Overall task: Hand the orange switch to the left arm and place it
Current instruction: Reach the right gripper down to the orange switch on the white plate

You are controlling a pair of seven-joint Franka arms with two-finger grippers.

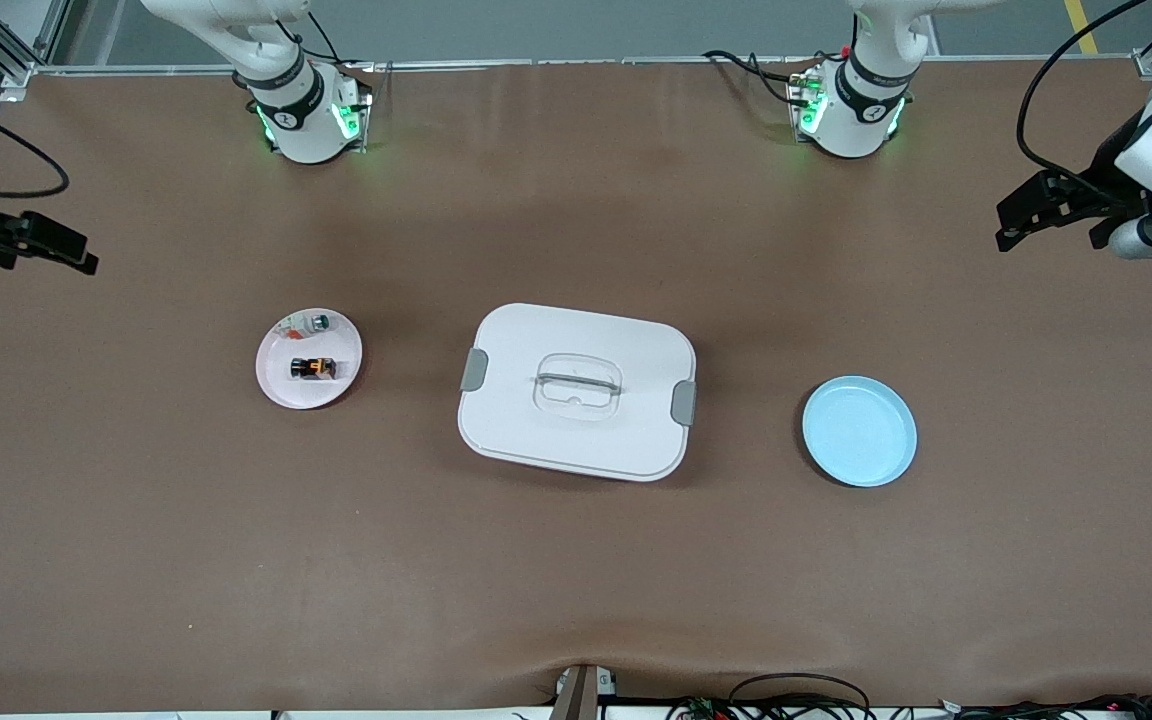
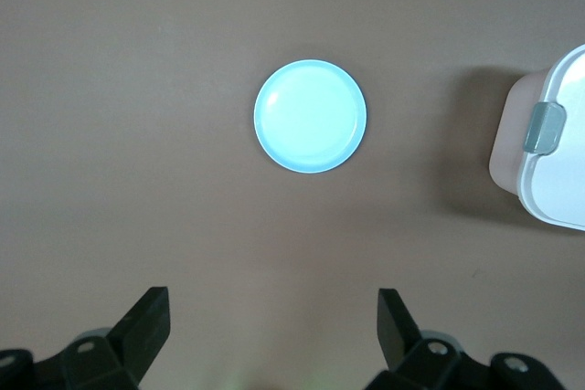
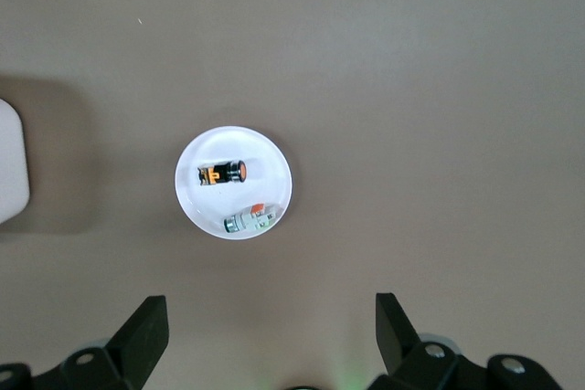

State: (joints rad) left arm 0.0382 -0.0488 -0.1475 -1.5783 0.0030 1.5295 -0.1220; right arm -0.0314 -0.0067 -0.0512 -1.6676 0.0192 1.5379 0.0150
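Both hands are released and hold nothing. At the right edge of the front view, in its upper part, the left hand [image 1: 1011, 232] hangs over bare worktop at the left arm's end, its two black fingers [image 2: 144, 324] spread wide at the bottom of the left wrist view. At the left edge of the front view, at about the same height, the right hand [image 1: 76, 255] hangs over the right arm's end of the worktop, its fingers [image 3: 142, 333] parted just as widely at the bottom of the right wrist view.

Across almost the whole front view spreads the brown worktop [image 1: 576, 580]. At the centre of the frame sits the box [image 1: 577, 390], white with rounded corners, its lid on, a grey latch at each short side and a clear recessed handle in the middle of the lid.

In the right half of the front view, a little lower than the box's centre, lies a round blue plate [image 1: 859, 431], well apart from the box and with nothing on it. In the left half, slightly higher, lies a round pink plate [image 1: 281, 385], also well apart from the box.

On the pink plate lies the orange switch [image 1: 313, 368], a small black cylinder with orange on it, resting on its side near the plate's middle. Above it in the frame, by the plate's rim, lies a small white-and-green part [image 1: 317, 322].
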